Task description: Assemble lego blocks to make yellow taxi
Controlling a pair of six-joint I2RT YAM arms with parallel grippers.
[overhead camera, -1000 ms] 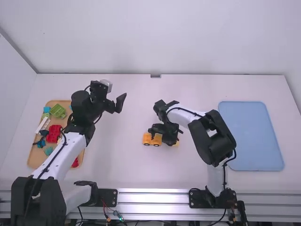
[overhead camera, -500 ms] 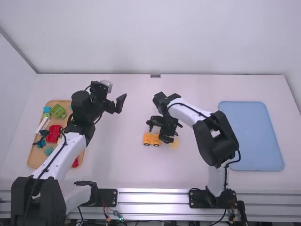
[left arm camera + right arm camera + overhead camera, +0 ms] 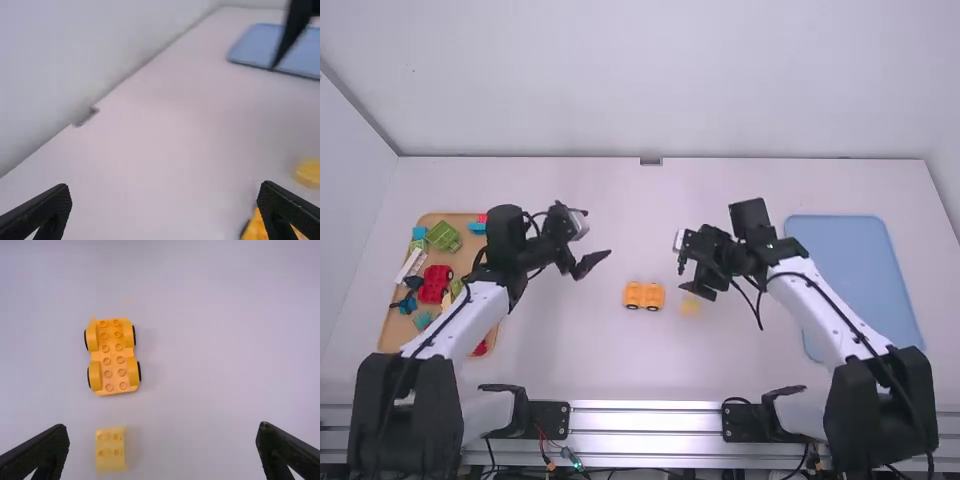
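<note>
From above and behind the arms, I see the left tool (image 3: 592, 250) over the table (image 3: 565, 350), spread open. Well off to its left sits a wooden tray (image 3: 390, 344) of loose blocks, a red one (image 3: 435, 283) and a green one (image 3: 443, 236) among them. The right tool (image 3: 682, 276) is spread too. The yellow car base (image 3: 644, 296) lies between the two tools, nearer the right one; a pale yellow block (image 3: 690, 308) lies right by the right tool's tips, and the blue tray (image 3: 855, 290) off to its right.

In the left wrist view, the left tool (image 3: 166, 186) has its fingers wide apart, one partly covering the car base.

In the right wrist view, the right tool (image 3: 162, 426) gapes wide, with the car base, studs up, out beyond its tips and the pale block closer in.
</note>
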